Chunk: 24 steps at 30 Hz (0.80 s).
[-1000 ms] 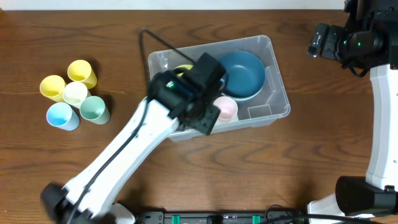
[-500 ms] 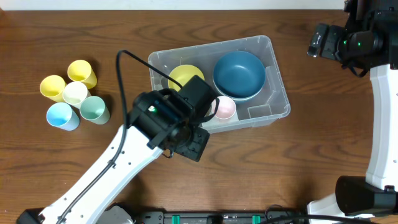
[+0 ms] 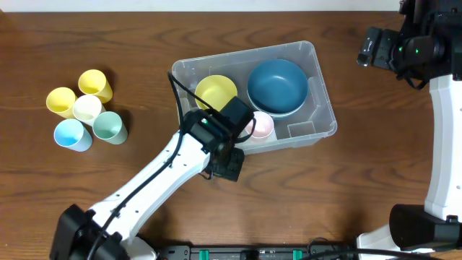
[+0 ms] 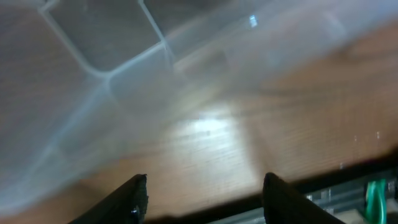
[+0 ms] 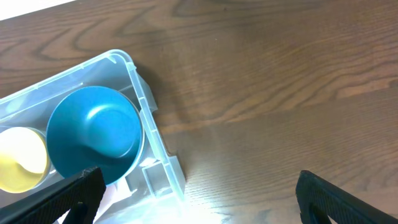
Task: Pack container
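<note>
The clear container (image 3: pixel 323 108) stands mid-table and holds a yellow bowl (image 3: pixel 216 94), a blue bowl (image 3: pixel 278 87) and a small pink bowl (image 3: pixel 263 127). My left gripper (image 3: pixel 228 165) is just outside the container's front wall, low over the table. In the blurred left wrist view it (image 4: pixel 205 193) is open and empty, with the container wall (image 4: pixel 124 68) above it. My right gripper (image 3: pixel 374 48) hovers high at the far right. In the right wrist view it (image 5: pixel 199 199) is open and empty, with the container (image 5: pixel 138 87), blue bowl (image 5: pixel 93 134) and yellow bowl (image 5: pixel 18 158) below.
Several cups cluster at the left: two yellow (image 3: pixel 94 84), a cream one (image 3: pixel 87 108), a green one (image 3: pixel 109 127) and a light blue one (image 3: pixel 72 134). The left arm (image 3: pixel 151 188) stretches from the front edge towards the container.
My left gripper has drawn back from above the yellow bowl in the container to its front side. The yellow bowl now mostly shows. The right arm has not moved.
</note>
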### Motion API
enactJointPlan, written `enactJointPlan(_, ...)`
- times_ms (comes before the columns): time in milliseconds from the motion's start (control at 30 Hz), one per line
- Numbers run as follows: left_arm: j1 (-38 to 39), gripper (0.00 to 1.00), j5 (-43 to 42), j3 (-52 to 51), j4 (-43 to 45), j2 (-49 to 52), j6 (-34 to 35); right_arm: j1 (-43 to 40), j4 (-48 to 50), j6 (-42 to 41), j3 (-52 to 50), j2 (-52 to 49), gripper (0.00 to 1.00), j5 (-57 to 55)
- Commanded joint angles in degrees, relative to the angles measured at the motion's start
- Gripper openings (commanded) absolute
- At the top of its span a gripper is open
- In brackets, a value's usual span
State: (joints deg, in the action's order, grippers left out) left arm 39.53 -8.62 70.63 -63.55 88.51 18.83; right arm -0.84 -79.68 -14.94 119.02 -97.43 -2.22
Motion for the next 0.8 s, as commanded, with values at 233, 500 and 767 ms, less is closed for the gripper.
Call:
enactJointPlan(233, -4.59, 0.6, 1.01, -1.53, 6.43, 2.64, 1.81, -0.28, -0.07, -0.9, 0.0, 0.39, 0.99, 0.09)
enactJointPlan(500, -5.57, 0.6, 1.27, -1.51, 7.32, 2.69, 1.79, -0.26, -0.07, -0.87, 0.0, 0.39, 0.99, 0.09)
enactJointPlan(767, -2.34, 0.58, 0.46, 2.97, 4.17, -2.84, 0.37, -0.28, -0.07, -0.9, 0.0, 0.39, 0.99, 0.11)
